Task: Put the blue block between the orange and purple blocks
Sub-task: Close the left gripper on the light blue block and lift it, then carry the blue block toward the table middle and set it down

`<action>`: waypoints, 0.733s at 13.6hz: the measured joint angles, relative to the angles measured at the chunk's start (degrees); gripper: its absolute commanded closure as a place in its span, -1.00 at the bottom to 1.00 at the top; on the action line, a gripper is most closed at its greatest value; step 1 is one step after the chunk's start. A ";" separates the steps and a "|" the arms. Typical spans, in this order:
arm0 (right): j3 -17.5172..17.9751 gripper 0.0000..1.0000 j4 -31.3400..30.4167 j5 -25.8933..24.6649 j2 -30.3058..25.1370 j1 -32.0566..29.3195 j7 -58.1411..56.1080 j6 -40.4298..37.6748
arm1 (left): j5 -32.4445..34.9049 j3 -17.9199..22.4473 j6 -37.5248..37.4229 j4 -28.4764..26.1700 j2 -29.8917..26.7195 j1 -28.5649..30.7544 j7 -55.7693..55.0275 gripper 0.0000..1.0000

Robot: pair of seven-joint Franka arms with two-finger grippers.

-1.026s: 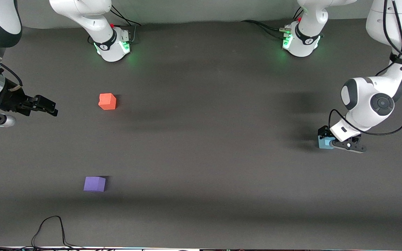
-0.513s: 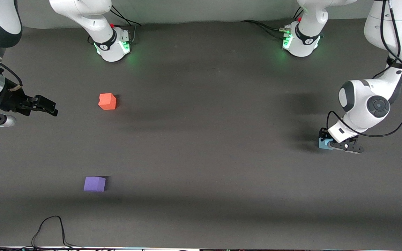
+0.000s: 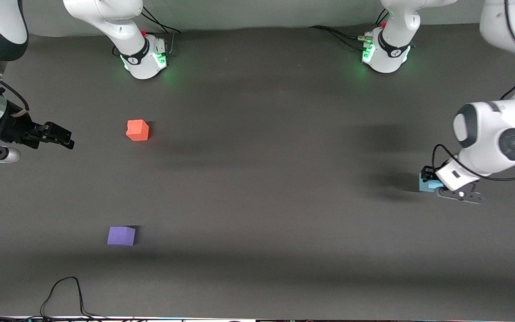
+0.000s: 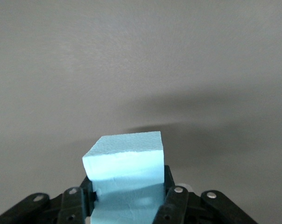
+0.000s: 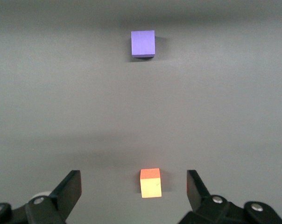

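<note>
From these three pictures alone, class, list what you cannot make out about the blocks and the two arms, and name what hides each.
1. Blue block, front view: mostly hidden under the left end effector.
2. Blue block's lower part, left wrist view: cut off by the picture's edge and covered by the fingers.
3. Right end effector, right wrist view: base cut off by the edge.
4. Both arms' upper links, front view: cut off by the picture's edges.

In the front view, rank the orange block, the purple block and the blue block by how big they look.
1. purple block, slightly the largest, though it lies nearest the camera.
2. orange block, close to it in size.
3. blue block, smallest, but the left tool hides part of it, so its rank is unsure.
</note>
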 measured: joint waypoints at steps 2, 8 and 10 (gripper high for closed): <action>0.00 -1.00 0.00 0.00 0.00 0.00 0.00 0.00 | -0.08 -2.64 -8.65 4.06 -3.61 -2.19 -7.90 0.09; 0.06 -1.00 0.00 0.00 0.01 0.01 0.00 -0.01 | -0.23 -10.72 -12.64 10.86 -2.15 -22.75 -43.71 0.13; 0.06 -1.00 0.00 0.00 0.02 0.02 0.00 -0.01 | 0.17 -10.80 -12.24 16.41 3.10 -31.02 -53.16 0.15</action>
